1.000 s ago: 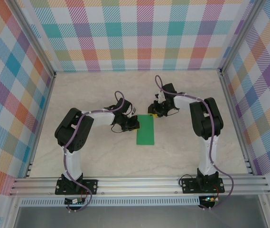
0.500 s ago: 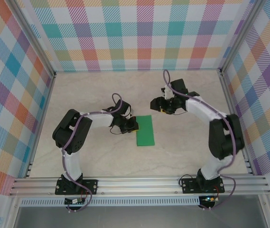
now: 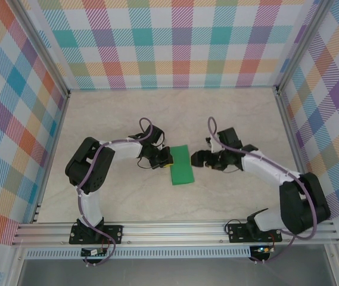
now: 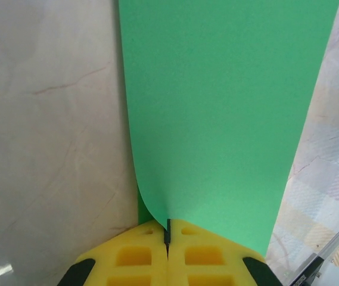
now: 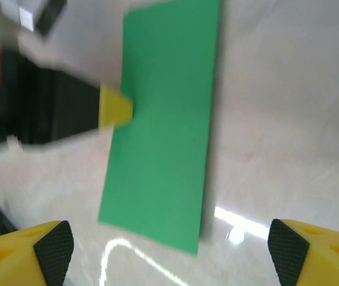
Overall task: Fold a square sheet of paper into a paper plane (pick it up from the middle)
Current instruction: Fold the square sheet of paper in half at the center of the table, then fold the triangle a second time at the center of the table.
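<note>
The bright green sheet of paper [image 3: 181, 165] lies mid-table as a narrow rectangle, apparently folded in half. My left gripper [image 3: 165, 158] is shut on its left edge; in the left wrist view the paper [image 4: 229, 119] curls up into the closed yellow jaws of the left gripper [image 4: 168, 229]. My right gripper [image 3: 199, 158] is raised just to the right of the sheet, apart from it. In the right wrist view the right gripper [image 5: 170, 247] is wide open with nothing between its fingers, and the paper [image 5: 163, 149] lies ahead with the left gripper's yellow fingertip [image 5: 114, 107] on its edge.
The marbled table top [image 3: 127, 119] is walled by checked panels [image 3: 175, 42] on three sides. An aluminium rail [image 3: 175, 229] with both arm bases runs along the near edge.
My right gripper has swung from the paper's far end to its right side, and its jaws have opened wide. The left gripper has kept its grip; the sheet has tilted slightly.
</note>
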`<act>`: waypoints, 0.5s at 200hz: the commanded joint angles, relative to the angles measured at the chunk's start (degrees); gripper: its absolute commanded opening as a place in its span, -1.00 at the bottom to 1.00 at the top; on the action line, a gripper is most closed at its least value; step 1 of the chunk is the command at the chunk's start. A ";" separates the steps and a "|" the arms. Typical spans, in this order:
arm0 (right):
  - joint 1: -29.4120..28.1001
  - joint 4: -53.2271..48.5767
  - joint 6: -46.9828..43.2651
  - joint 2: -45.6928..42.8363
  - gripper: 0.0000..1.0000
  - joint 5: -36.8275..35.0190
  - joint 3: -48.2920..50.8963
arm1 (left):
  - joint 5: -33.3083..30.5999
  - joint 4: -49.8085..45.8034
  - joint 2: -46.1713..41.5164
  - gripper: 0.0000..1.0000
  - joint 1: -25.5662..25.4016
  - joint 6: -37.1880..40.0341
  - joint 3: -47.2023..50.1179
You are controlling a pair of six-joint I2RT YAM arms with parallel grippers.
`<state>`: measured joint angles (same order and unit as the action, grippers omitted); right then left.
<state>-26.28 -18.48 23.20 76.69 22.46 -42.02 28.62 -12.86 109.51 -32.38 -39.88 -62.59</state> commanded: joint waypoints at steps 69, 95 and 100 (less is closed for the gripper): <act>-27.44 4.41 -11.86 -0.13 0.34 -26.90 0.63 | 0.29 -5.59 -1.48 -0.95 -0.40 -1.25 -1.66; -30.32 3.68 -14.89 4.89 0.32 -28.31 -2.95 | 0.66 -4.94 -1.33 -0.94 -0.49 -1.61 -1.87; -30.87 3.55 -15.39 5.70 0.32 -28.66 -3.56 | 0.82 -5.05 -1.16 -0.95 -0.58 -1.63 -2.11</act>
<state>-55.13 -15.44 12.56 79.05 -1.19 -41.52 28.53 -15.29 109.51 -32.38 -40.95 -63.48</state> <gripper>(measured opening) 0.664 0.045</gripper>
